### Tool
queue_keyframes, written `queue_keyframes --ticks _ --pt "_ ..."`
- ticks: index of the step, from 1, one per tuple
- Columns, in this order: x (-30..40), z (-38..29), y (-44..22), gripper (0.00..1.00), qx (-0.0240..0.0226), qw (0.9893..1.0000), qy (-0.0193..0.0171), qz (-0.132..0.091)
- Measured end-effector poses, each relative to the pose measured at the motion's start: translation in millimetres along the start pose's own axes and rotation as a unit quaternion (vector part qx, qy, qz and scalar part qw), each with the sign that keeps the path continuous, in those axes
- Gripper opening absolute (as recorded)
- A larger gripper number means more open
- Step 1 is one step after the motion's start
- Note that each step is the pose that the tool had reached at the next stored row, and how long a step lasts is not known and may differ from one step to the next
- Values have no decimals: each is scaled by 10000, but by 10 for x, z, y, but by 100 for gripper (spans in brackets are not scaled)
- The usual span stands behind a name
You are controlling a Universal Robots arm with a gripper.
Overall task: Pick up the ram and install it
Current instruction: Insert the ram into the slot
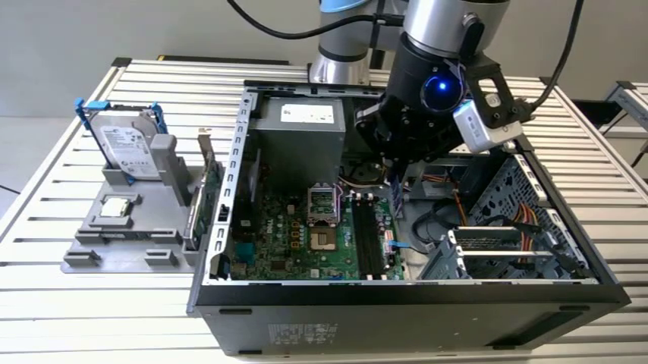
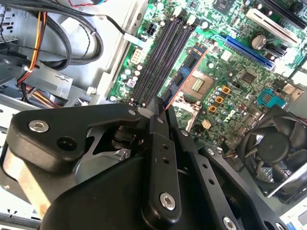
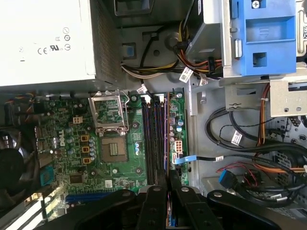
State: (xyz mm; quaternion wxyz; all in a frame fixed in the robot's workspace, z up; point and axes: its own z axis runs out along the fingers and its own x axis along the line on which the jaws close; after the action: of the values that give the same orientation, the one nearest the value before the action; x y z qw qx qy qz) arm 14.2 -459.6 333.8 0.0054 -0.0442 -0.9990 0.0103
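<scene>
Work surface is a silver slatted aluminium-profile table (image 1: 91, 318). Sitting directly on it: an open black-and-grey desktop computer case (image 1: 405, 315) lying on its side, taking up the middle and the exterior view's right. Just beside the case, on the exterior view's left, a grey plastic parts holder (image 1: 127, 246) rests on the slats, standing a silver hard drive with blue rails (image 1: 130, 148) upright at its far end and carrying a small square silver chip (image 1: 115, 205) flat.
</scene>
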Motion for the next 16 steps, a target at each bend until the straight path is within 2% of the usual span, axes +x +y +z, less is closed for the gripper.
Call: queue_keyframes --ticks 16 --pt "-1 33 1 0 0 10000 0 -14"
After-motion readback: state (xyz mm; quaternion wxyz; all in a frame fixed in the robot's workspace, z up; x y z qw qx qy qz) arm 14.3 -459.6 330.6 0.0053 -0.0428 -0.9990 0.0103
